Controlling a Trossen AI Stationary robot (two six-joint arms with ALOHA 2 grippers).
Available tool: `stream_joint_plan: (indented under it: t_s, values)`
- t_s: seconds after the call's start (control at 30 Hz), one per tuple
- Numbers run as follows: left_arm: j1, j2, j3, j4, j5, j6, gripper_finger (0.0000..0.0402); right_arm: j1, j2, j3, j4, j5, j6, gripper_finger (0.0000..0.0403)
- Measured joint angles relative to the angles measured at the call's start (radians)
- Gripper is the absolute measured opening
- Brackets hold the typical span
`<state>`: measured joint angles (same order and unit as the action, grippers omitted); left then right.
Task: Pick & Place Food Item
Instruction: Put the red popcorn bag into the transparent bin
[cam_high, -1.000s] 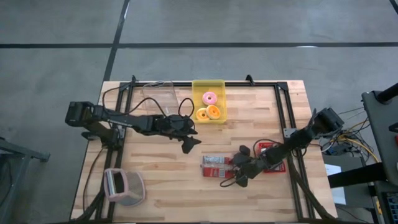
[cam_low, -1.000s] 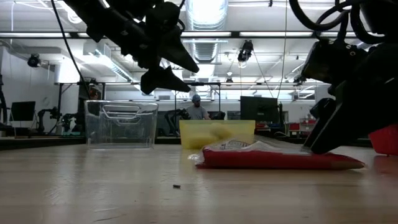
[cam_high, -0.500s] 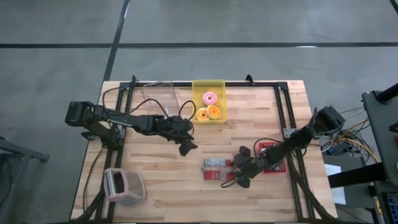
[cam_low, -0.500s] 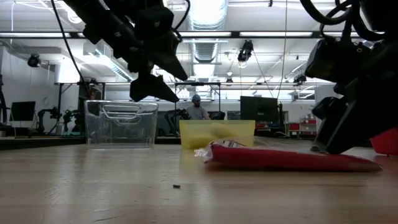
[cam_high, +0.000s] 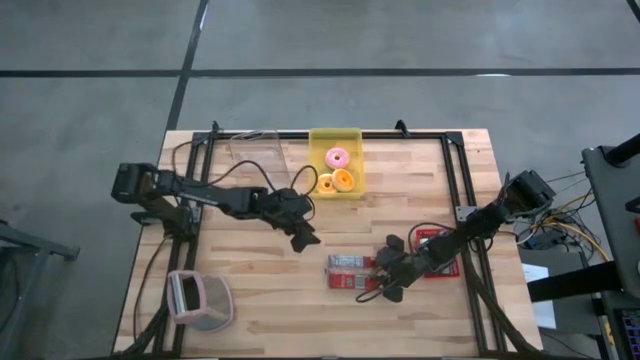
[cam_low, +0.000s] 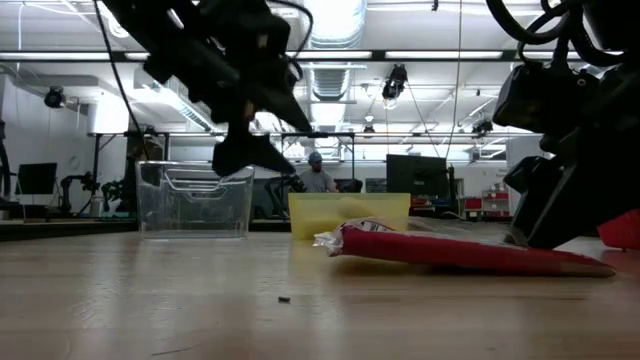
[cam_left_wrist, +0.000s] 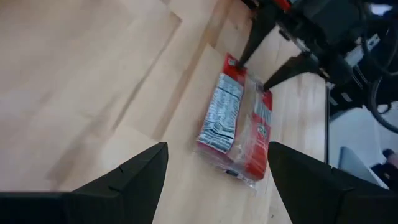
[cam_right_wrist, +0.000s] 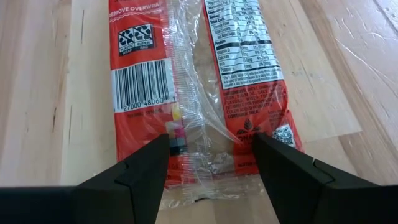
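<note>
Yellow bin (cam_high: 335, 160) holds donuts (cam_high: 337, 172); clear bin (cam_high: 255, 155) empty.

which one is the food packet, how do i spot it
On the wooden table, look right of centre, at the right pincer. The flat red packet lies there, clear seam and white label up; the doughnuts sit apart in the yellow bin.

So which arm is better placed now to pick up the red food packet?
Probably the right: the right gripper is open with its fingers around the red packet's end, while the left gripper hovers apart, above the table.
</note>
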<state>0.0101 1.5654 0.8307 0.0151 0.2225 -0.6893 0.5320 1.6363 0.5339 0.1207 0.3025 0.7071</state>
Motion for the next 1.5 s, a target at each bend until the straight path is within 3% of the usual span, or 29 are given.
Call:
stream_joint_plan:
  t_s: [0.27, 0.43, 0.77, 1.23, 1.5]
  values:
    - [0.001, 0.198, 0.059, 0.046, 0.195, -0.044, 0.0284, 0.0, 0.0, -0.001, -0.004, 0.003, 0.001, 0.0233]
    - [0.001, 0.276, 0.132, 0.045, 0.259, -0.027, 0.0284, 0.0, 0.0, -0.002, -0.008, 0.003, 0.001, 0.0233]
    - [0.002, 0.302, 0.143, 0.007, 0.258, -0.022, 0.0284, 0.0, 0.0, -0.003, -0.016, 0.003, 0.015, 0.0233]
    - [0.002, 0.306, 0.129, 0.075, 0.237, -0.022, 0.0284, 0.0, 0.0, -0.003, -0.016, 0.003, 0.015, 0.0233]
    - [0.003, 0.41, 0.152, 0.119, 0.291, -0.051, 0.0284, 0.0, 0.0, -0.003, -0.017, 0.004, 0.015, 0.0233]
